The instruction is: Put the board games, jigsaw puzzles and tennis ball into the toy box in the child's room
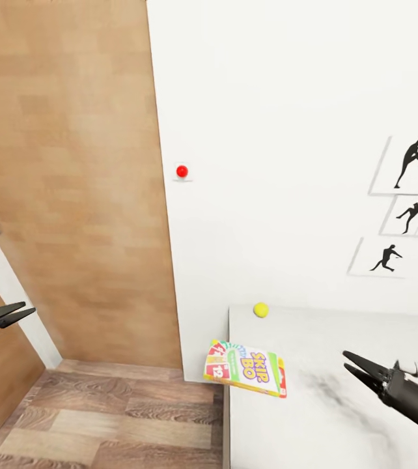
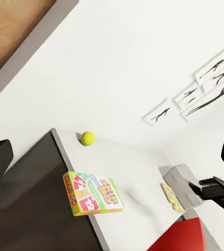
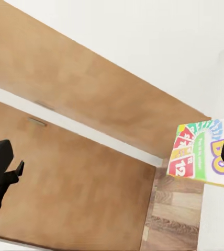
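The SKIP-BO box (image 1: pixel 245 369) is lying flat on the table (image 1: pixel 339 423) — green-white, red number cards printed, one end overhanging the edge. The ball (image 1: pixel 260 309) is sitting near the wall. Both grippers — left (image 1: pixel 15 314), right (image 1: pixel 359 366) — are hanging spread, empty.

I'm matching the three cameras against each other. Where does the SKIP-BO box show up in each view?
Head view: SKIP-BO box lies low, centre, overhanging the table's left edge.
Left wrist view: it sits low, left of centre, below the tennis ball.
Right wrist view: it is cut off at the right edge.
Shared landmark: the table edge under the box.
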Tool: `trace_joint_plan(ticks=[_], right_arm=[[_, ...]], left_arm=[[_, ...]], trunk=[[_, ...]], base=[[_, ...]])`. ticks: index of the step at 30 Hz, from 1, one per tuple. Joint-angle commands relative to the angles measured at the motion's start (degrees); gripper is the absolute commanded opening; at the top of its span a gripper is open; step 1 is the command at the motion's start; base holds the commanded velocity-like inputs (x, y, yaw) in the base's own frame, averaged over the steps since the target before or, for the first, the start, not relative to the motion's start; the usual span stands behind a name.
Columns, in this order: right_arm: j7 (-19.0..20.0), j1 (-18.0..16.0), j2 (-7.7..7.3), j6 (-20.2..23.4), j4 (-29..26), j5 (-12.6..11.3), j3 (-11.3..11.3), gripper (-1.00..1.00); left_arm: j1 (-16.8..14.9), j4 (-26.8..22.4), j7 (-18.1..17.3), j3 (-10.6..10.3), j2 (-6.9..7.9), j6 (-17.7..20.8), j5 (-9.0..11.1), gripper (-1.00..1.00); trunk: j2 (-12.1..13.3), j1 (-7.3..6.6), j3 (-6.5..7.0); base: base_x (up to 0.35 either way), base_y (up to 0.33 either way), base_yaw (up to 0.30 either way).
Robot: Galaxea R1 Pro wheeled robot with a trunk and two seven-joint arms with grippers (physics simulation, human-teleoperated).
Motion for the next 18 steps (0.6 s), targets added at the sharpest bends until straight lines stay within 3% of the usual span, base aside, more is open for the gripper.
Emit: trace_joint_plan(ticks=[1,11,18], right_arm=[[0.38,-0.04,0.00,0.20,0.00,0.26,-0.07,1.00],[14.09,6.36,0.48,-8.78,-0.09,0.33,-1.46,1.00],[19.76,7.80,0.98,-14.21,-0.06,0.53,-1.64,1.00]], left_arm=[[-0.05,0.00,-0.22,-0.01,0.01,0.61,-0.02,1.00],[-0.05,0.00,-0.22,-0.01,-0.08,0.61,-0.04,1.00],[-0.05,-0.05,-0.22,-0.03,-0.68,0.61,-0.05,1.00]], trunk=[[-0.12,0.04,-0.04],[-0.12,0.04,0.76],[-0.12,0.04,1.07]], base=[[0.000,0.000,-0.070],[0.000,0.000,-0.065],[0.000,0.000,-0.048]])
